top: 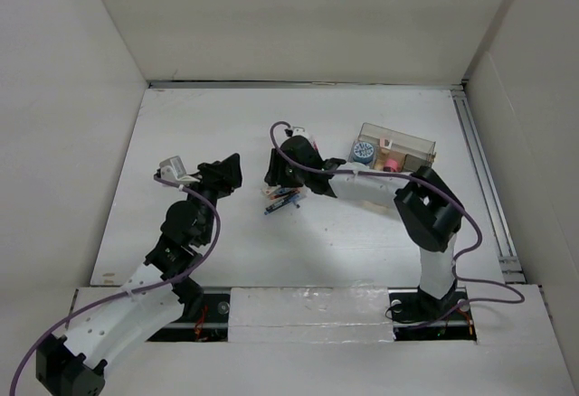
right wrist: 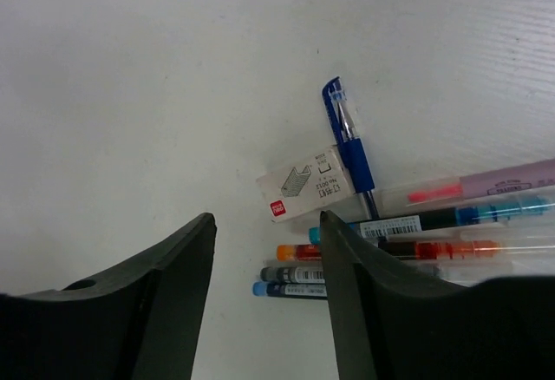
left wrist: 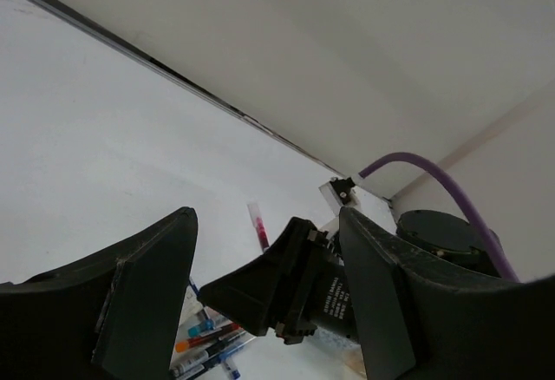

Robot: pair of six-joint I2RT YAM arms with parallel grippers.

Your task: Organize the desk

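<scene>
My right gripper (right wrist: 267,224) hangs open over the desk (right wrist: 130,68), pens (right wrist: 416,245) and perhaps a staple box (right wrist: 305,186) at two o'clock. My left gripper (left wrist: 267,219) gapes too.

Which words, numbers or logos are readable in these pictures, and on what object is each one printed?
No text reads clearly.
Small white cardboard box: black print and a red logo, blurred.
Pens: barcode labels, too small to read.
Right arm's black wrist housing: white lettering, too small to read.
</scene>
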